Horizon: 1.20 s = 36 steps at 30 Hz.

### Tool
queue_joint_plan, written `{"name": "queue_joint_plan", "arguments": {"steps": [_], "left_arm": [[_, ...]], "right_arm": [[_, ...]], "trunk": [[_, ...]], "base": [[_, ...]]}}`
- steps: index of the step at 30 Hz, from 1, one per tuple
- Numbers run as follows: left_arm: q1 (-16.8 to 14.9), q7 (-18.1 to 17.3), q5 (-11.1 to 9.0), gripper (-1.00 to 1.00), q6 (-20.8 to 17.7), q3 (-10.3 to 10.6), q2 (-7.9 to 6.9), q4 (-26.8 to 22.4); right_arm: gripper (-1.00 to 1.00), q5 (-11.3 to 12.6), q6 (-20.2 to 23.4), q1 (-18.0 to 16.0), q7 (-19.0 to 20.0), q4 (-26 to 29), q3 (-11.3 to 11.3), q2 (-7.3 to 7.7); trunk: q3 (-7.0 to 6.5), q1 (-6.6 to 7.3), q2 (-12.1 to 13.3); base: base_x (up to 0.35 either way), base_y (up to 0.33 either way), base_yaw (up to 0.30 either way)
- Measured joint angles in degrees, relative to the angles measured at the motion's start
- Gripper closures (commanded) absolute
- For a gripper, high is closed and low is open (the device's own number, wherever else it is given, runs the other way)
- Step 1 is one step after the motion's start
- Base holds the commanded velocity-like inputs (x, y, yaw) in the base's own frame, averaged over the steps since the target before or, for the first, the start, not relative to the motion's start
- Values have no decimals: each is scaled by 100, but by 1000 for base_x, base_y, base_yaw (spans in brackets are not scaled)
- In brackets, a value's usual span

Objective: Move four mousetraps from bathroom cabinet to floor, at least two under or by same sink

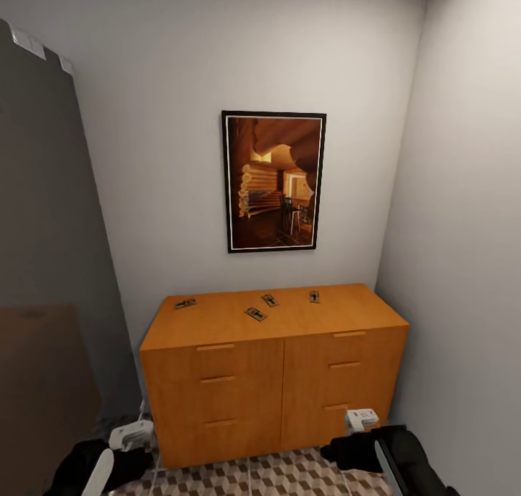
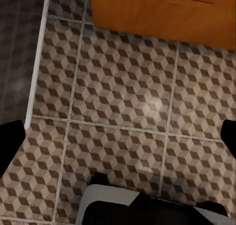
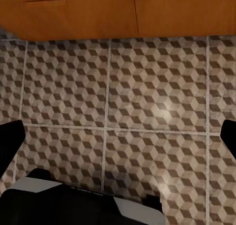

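I face the cabinet (image 1: 275,373), which stands against the wall below a framed picture (image 1: 273,181). All four mousetraps lie on the cabinet's flat top: one (image 1: 185,303) near its left end, two (image 1: 255,313) (image 1: 270,300) close together near the middle, and one (image 1: 314,297) right of the middle towards the back. My left gripper (image 2: 120,136) and right gripper (image 3: 120,136) hang low in front of the cabinet's base over the tiled floor (image 2: 118,102), jaws spread wide apart, holding nothing.
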<state>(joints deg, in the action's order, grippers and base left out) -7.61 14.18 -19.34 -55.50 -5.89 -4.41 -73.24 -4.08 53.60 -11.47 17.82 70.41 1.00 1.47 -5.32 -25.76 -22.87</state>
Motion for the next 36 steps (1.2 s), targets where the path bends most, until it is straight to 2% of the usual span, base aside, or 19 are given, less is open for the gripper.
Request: {"name": "queue_joint_plan", "arguments": {"steps": [10, 11, 22, 24, 25, 29, 30, 34, 36], "left_arm": [[-707, -9, -9, -100, -229, 0, 2, -63], [-710, -9, -6, -100, -230, 0, 2, -63], [-1571, -9, -16, -100, -270, 0, 5, 36], [-1884, 2, -19, -100, -273, 0, 8, 170], [-1888, 2, -16, -100, -274, 0, 8, 172], [-2352, 10, -20, -100, -275, 0, 10, 482], [-2356, 10, -17, -100, -276, 0, 9, 485], [-2823, 13, -20, -100, -276, 2, 10, 887], [-2935, 14, -20, -100, -277, 4, 10, 996]], "right_arm": [[-100, 25, 578, -692, 585, 11, -3, 235], [-100, 25, 580, -695, 587, 11, -3, 235], [-100, 20, 624, -1418, 822, 6, -3, 333], [-100, 14, 624, -1675, 842, -16, -3, 358], [-100, 13, 624, -1678, 842, -16, -3, 358], [-100, 5, 624, -2022, 855, -59, -1, 399], [-100, 4, 624, -2025, 855, -60, -1, 399], [-100, 1, 624, -2358, 857, -131, 1, 416], [-100, 0, 624, -2438, 856, -148, 2, 420]], "trunk": [[-1, 0, 0], [0, 0, 0], [-1, 0, 0], [-1, 0, 0], [0, 0, 0], [-1, 0, 0], [0, 0, 0], [-1, 0, 0], [-1, 0, 0]], "base": [[0, 0, 0], [0, 0, 0], [0, 0, 0], [0, 0, 0], [0, 0, 0], [0, 0, 0], [0, 0, 0], [0, 0, 0], [0, 0, 0]]}}
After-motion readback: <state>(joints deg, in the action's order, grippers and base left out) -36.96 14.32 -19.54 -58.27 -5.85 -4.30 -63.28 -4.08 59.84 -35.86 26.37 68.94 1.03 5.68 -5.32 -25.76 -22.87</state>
